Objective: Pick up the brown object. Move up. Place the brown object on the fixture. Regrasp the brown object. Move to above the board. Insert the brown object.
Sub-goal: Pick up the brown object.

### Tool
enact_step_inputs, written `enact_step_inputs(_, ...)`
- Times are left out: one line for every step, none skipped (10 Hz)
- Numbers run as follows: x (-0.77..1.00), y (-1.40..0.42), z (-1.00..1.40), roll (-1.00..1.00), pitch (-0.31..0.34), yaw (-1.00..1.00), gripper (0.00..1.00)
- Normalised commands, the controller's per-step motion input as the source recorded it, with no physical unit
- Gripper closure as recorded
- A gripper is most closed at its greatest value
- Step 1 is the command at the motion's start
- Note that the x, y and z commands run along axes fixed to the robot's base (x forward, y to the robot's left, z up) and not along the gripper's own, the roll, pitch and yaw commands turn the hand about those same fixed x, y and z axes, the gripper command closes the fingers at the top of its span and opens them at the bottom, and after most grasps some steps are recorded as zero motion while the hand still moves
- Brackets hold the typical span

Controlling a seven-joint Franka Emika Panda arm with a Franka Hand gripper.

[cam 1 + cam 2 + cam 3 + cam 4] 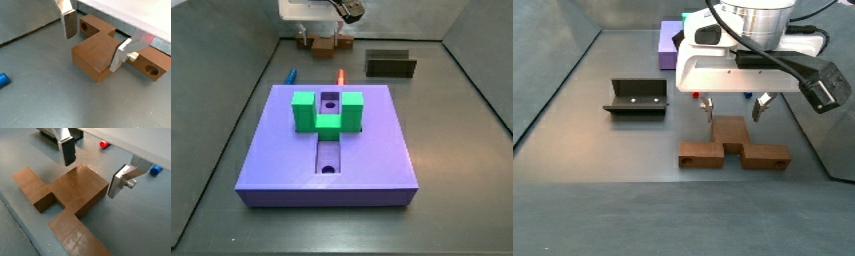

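Both wrist views show the gripper [93, 46] with its fingers [67, 152] spread open, straddling the side bump of the brown object [70, 190] without clearly touching it. In a side view the brown object [731, 147] lies flat on the floor, its long axis crosswise and bump pointing toward the gripper [731, 108], well apart from the fixture [636, 97]. Another side view shows the board [329, 150] in full, but there the brown object [325, 43] is small and far off.
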Motion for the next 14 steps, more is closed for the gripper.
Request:
enact_step_inputs(0.00,0.00,-0.03,-0.02,-0.071,-0.37,0.00)
enact_step_inputs(0.00,0.00,-0.06,-0.03,-0.060,-0.35,0.00)
enact_step_inputs(0.00,0.00,-0.10,-0.03,-0.056,-0.16,0.00)
enact_step_inputs(0.00,0.00,-0.16,-0.03,-0.056,-0.05,0.00)
enact_step_inputs(0.00,0.00,-0.22,-0.01,-0.057,0.00,0.00)
enact_step_inputs(0.00,0.00,-0.25,-0.01,-0.064,0.00,0.00)
enact_step_inputs(0.00,0.00,-0.25,0.00,-0.063,0.00,0.00)
enact_step_inputs(0.00,0.00,-0.31,0.00,-0.067,0.00,0.00)
enact_step_inputs(0.00,0.00,-0.33,0.00,-0.073,0.00,0.00)
enact_step_inputs(0.00,0.00,-0.31,0.01,-0.073,0.00,0.00)
enact_step_inputs(0.00,0.00,-0.23,0.04,-0.044,0.02,0.00)
enact_step_inputs(0.06,0.00,-0.11,0.05,0.000,0.06,0.00)
enact_step_inputs(0.00,0.00,-0.05,0.04,0.000,0.08,0.00)
enact_step_inputs(0.00,0.00,-0.07,0.01,0.000,0.07,0.00)
